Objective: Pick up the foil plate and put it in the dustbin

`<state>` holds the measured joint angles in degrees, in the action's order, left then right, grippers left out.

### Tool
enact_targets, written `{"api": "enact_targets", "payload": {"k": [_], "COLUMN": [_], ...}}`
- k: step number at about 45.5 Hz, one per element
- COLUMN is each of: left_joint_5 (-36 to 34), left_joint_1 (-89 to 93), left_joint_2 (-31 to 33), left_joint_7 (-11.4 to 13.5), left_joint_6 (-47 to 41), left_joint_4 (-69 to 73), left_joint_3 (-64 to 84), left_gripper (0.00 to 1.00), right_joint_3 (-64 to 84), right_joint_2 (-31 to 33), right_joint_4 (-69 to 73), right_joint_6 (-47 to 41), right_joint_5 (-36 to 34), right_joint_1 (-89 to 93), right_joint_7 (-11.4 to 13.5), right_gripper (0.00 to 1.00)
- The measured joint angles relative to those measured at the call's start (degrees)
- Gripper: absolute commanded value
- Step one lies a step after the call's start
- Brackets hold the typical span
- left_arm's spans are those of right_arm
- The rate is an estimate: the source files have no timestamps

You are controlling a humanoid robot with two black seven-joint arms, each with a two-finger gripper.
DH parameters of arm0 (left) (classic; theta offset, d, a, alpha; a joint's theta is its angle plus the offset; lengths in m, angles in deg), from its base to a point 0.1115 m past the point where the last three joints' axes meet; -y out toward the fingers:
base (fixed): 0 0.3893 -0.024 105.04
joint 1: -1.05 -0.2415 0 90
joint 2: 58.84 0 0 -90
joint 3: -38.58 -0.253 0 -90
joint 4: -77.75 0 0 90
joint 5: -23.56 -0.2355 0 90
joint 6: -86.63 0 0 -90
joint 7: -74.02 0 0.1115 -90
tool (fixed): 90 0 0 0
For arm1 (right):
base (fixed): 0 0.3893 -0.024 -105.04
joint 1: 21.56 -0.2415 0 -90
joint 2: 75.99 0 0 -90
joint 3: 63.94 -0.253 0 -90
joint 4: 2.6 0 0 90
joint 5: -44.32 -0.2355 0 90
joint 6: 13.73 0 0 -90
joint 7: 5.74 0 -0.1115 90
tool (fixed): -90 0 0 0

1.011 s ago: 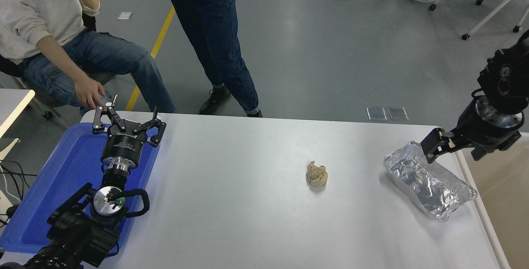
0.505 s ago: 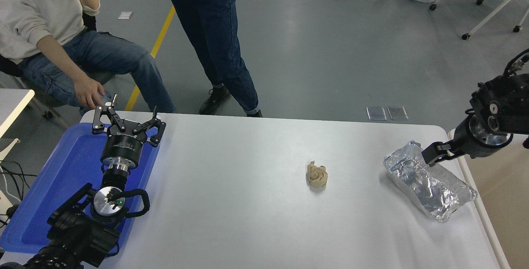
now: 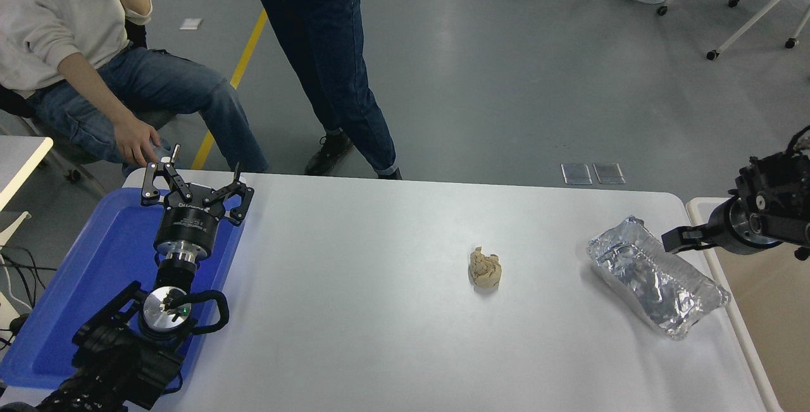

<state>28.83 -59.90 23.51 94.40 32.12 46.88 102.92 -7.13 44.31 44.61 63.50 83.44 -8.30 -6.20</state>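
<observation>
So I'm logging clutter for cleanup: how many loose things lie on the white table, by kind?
Foil plate: 1
Crumpled tan paper wad: 1
Blue tray, at the left edge: 1
Total: 3

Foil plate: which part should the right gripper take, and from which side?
Probably the thin raised rim at the far end of the foil plate, the end nearest the right gripper. The plate lies flat on the table, running diagonally, hollow side up, so only the rim offers an edge. Come down from above and the right, one finger inside the rim, one outside.
</observation>
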Motion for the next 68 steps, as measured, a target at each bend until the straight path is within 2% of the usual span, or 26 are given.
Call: {"api": "enact_targets", "payload": {"k": [12, 27, 40, 53, 68], "left_joint_5": [0.0, 0.0, 0.0, -0.1, 0.0], "left_joint_1": [0.0, 0.0, 0.0, 0.0, 0.0], "left_joint_2": [0.0, 0.0, 0.0, 0.0, 0.0], "left_joint_7": [0.0, 0.0, 0.0, 0.0, 0.0], "left_joint_6": [0.0, 0.0, 0.0, 0.0, 0.0], "left_joint_4": [0.0, 0.0, 0.0, -0.1, -0.1], "left_joint_3": [0.0, 0.0, 0.0, 0.0, 0.0], "left_gripper": [1.0, 1.0, 1.0, 1.0, 1.0], "right_joint_3": [-1.7, -4.4, -4.7, -3.9, -3.7], "right_joint_2": [-0.7, -1.5, 2.3, 5.9, 5.6], "right_joint_4": [-6.4, -10.2, -5.8, 0.7, 4.0], "right_joint_6": [8.9, 11.4, 6.3, 1.5, 0.6], "right_joint_5": [0.9, -0.3, -15.1, -24.8, -38.0], "right_joint_1": [8.5, 14.8, 12.1, 9.4, 9.3], "right_joint_7": [-0.2, 0.0, 0.7, 2.4, 3.1], "right_gripper": [1.0, 1.0, 1.0, 0.98, 0.98]}}
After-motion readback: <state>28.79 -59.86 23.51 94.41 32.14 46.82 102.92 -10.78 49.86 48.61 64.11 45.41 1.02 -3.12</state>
